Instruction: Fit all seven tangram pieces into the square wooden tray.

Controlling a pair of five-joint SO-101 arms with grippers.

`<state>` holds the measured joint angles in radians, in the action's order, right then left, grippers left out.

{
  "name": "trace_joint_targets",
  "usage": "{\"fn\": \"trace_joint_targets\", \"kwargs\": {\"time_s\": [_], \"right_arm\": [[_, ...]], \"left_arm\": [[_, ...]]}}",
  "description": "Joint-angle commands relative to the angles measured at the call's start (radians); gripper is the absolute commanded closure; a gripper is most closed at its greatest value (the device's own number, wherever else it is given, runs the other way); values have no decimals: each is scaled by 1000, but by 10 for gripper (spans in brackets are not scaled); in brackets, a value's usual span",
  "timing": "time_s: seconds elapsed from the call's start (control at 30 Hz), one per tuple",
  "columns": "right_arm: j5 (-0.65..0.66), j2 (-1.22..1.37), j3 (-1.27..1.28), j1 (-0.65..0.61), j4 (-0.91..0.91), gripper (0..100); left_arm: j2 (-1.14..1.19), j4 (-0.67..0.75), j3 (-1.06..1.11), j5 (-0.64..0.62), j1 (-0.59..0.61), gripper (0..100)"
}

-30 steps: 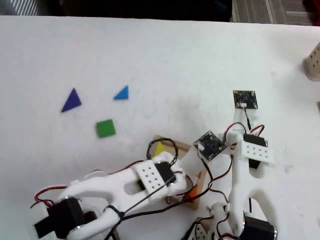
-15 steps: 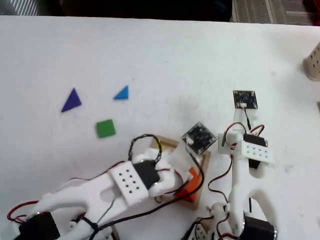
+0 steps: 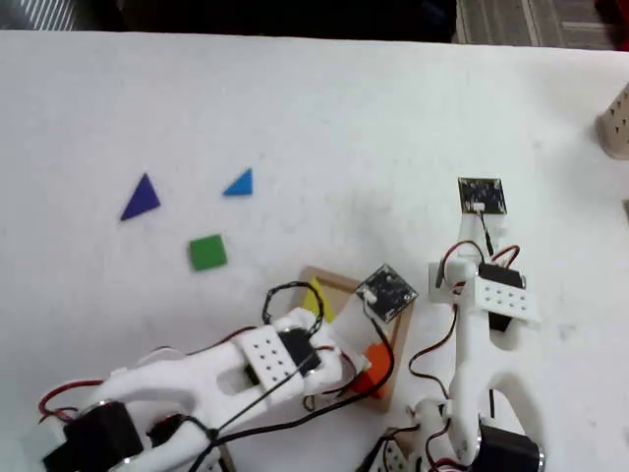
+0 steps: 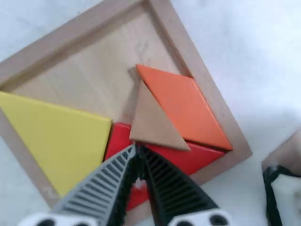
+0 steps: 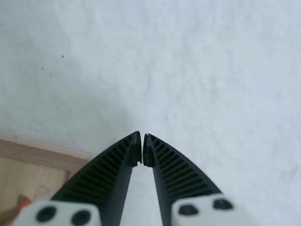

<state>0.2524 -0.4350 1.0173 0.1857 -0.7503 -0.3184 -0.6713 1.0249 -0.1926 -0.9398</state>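
White table (image 3: 344,118); tan triangle (image 4: 150,123) in tray (image 4: 201,77)

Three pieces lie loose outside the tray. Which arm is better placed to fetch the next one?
Left, probably. The left gripper hangs shut over the wooden tray, and the green square, the nearest loose piece, lies on that arm's side. The right gripper is beyond the tray, farther from it.
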Motion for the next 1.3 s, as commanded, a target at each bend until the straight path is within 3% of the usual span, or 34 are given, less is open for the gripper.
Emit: {"fn": "trace_joint_targets", "kwargs": {"time_s": [0.0, 0.6, 0.73, 0.83, 1.0, 1.27], "right_arm": [[9, -22, -28, -7, 12, 981], [9, -22, -28, -10, 12, 981], [9, -22, -28, -10, 12, 981], [9, -22, -26, -10, 12, 981], [9, -22, -26, -10, 12, 981], [9, -22, -26, -10, 12, 981]], "left_arm": [[77, 35, -104, -15, 4, 978], [-70, -29, -118, -18, 25, 978], [-62, 31, -143, -23, 102, 977], [18, 129, -147, -110, 142, 977], [193, 295, -147, -184, 119, 977], [226, 301, -141, -184, 79, 977]]}}
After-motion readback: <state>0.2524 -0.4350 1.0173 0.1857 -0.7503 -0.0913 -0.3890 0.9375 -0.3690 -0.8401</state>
